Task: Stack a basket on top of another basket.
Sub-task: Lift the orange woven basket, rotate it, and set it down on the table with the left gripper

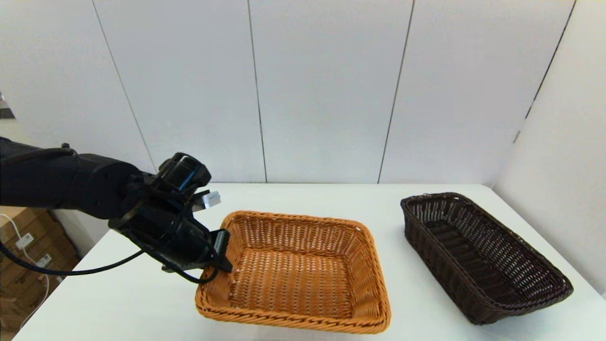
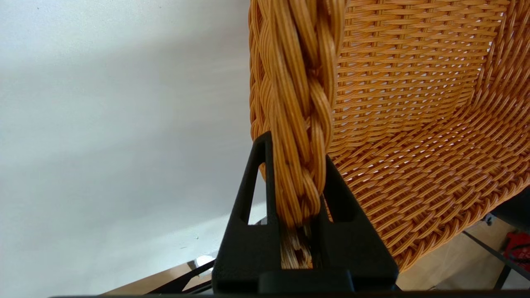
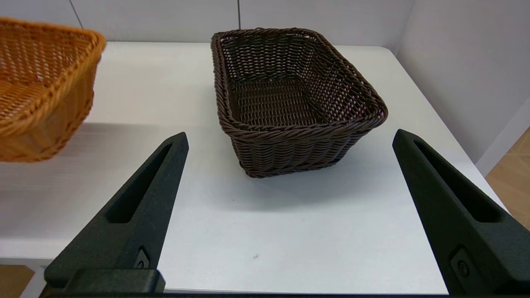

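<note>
Left gripper (image 2: 296, 207): clamped on tan basket (image 1: 303, 270) rim, table's left side.
Right gripper (image 3: 290, 207): spread wide, idle.
Dark basket (image 1: 478, 251): right edge.
Tip: lift level, firm grip.

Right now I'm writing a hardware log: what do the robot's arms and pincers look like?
The left arm is matte black and bulky, trailing a looped black cable, with a small white tag near its wrist. Both the left pincer and the right pincer have long black wedge-shaped fingers with slotted cut-outs.
</note>
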Controlling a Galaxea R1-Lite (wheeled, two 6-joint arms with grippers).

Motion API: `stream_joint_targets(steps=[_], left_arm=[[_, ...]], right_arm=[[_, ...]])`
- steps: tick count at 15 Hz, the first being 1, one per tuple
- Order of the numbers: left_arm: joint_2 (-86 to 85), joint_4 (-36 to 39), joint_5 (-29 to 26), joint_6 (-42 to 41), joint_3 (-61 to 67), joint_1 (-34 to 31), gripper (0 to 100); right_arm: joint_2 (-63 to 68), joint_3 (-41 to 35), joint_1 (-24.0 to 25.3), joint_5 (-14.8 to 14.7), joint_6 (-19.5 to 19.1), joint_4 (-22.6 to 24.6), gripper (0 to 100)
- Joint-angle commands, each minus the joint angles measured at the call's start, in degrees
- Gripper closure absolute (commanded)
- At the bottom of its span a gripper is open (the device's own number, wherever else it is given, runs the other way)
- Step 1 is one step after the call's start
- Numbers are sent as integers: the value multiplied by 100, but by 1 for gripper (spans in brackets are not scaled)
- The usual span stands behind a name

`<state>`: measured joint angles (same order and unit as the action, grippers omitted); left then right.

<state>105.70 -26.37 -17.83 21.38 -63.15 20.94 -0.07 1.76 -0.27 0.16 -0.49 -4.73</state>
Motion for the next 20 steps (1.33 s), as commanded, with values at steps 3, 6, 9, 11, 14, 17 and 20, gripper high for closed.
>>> stream_joint_targets(steps=[3, 6, 9, 11, 14, 17, 20], left_arm=[[460, 185, -9, 50, -40, -143, 100], [539, 193, -9, 50, -49, -205, 100], [636, 202, -9, 50, -66, -205, 100], [732, 202, -1, 41, -75, -205, 100], [820, 202, -1, 50, -75, -205, 100], [899, 211, 8, 50, -75, -205, 100], [1005, 492, 8, 129, -22, -222, 100]], right_arm=[[7, 0, 0, 2, -4, -2, 0], [7, 0, 0, 2, -4, -2, 0], [7, 0, 0, 2, -4, -10, 0], [7, 0, 0, 2, -13, -2, 0], [7, 0, 0, 2, -4, -2, 0], [7, 0, 0, 2, -4, -2, 0], [7, 0, 0, 2, -13, -10, 0]])
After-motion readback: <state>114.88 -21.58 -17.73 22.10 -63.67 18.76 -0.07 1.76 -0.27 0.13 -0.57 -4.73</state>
